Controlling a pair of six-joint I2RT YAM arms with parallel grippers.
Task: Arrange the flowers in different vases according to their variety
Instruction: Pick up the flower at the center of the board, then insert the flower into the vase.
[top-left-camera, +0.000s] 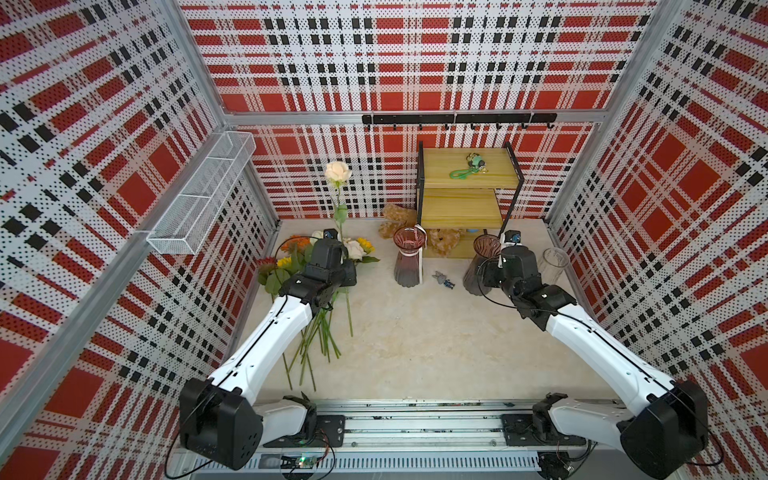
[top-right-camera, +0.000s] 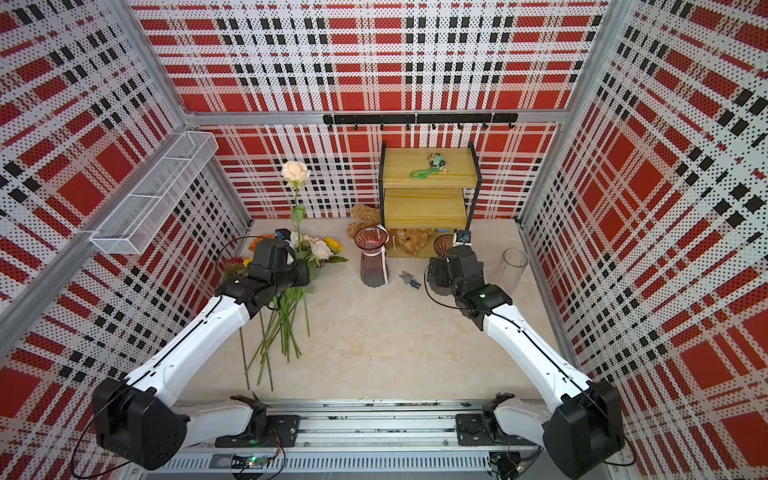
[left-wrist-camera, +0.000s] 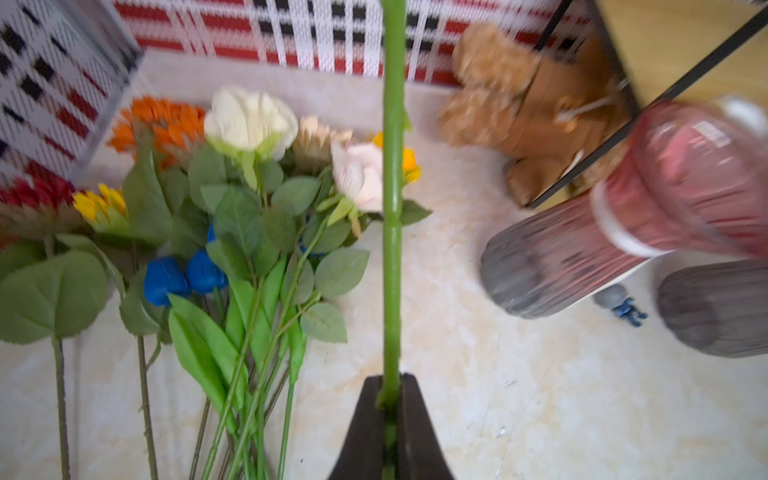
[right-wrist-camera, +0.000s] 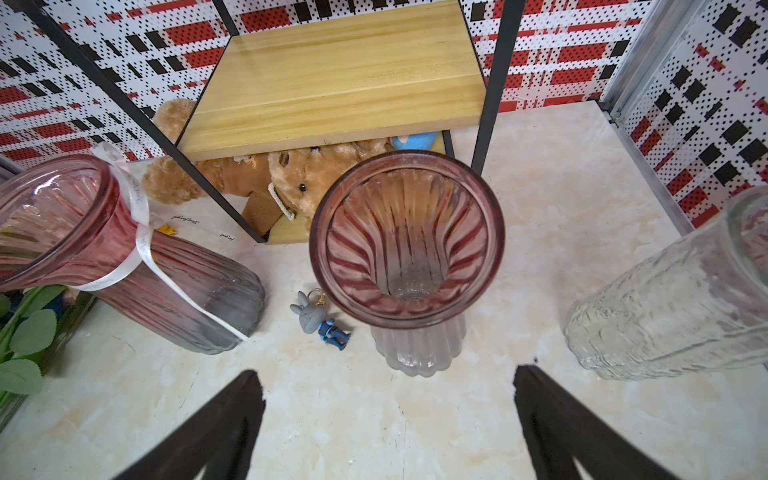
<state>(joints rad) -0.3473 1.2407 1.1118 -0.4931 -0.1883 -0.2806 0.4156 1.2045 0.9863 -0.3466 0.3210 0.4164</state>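
Observation:
My left gripper is shut on the green stem of a cream-white rose. In both top views the rose stands upright, its head high above the table. Below it, more flowers lie in a pile: white roses, blue tulips and orange, yellow and red sunflowers. A purple-pink vase with a white ribbon stands mid-table. My right gripper is open and empty, just short of the second purple-pink vase. The clear vase stands to the right of that one.
A three-tier wooden shelf stands at the back with a green keyring on top and brown plush toys under and beside it. A small grey-blue figure lies between the purple vases. A white wire basket hangs on the left wall.

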